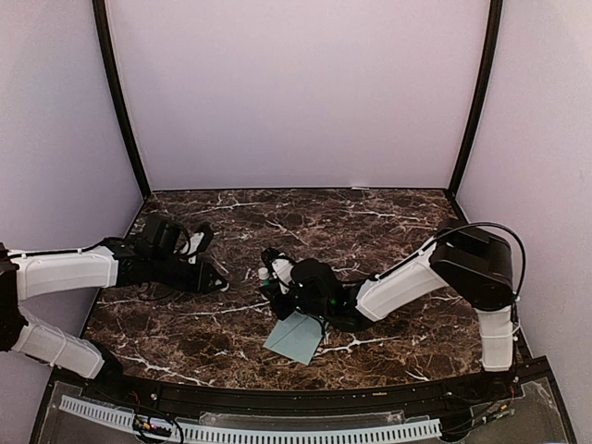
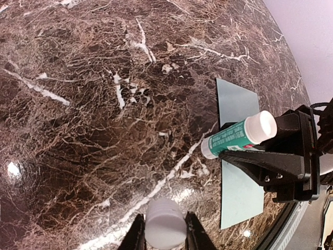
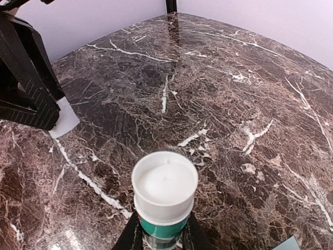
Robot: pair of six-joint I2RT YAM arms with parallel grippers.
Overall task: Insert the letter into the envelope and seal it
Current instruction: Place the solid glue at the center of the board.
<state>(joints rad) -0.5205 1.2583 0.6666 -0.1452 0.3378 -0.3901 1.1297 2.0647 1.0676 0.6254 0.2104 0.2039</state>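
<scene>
The pale teal envelope (image 1: 296,338) lies flat on the marble, its flap hidden. The letter is out of view. My right gripper (image 1: 277,277) hovers just above the envelope's far end, shut on a green glue stick (image 3: 164,194) whose white top is uncapped and points up towards the wrist. In the left wrist view the same glue stick (image 2: 237,136) crosses over the envelope (image 2: 239,198). My left gripper (image 2: 165,235), to the left of the envelope, is shut on the glue stick's white cap (image 2: 165,223), which also shows in the right wrist view (image 3: 65,119).
Dark veined marble tabletop (image 1: 370,222) spreads behind and to both sides. A black curved rim (image 1: 277,398) bounds the near edge, and pale walls enclose the back and sides.
</scene>
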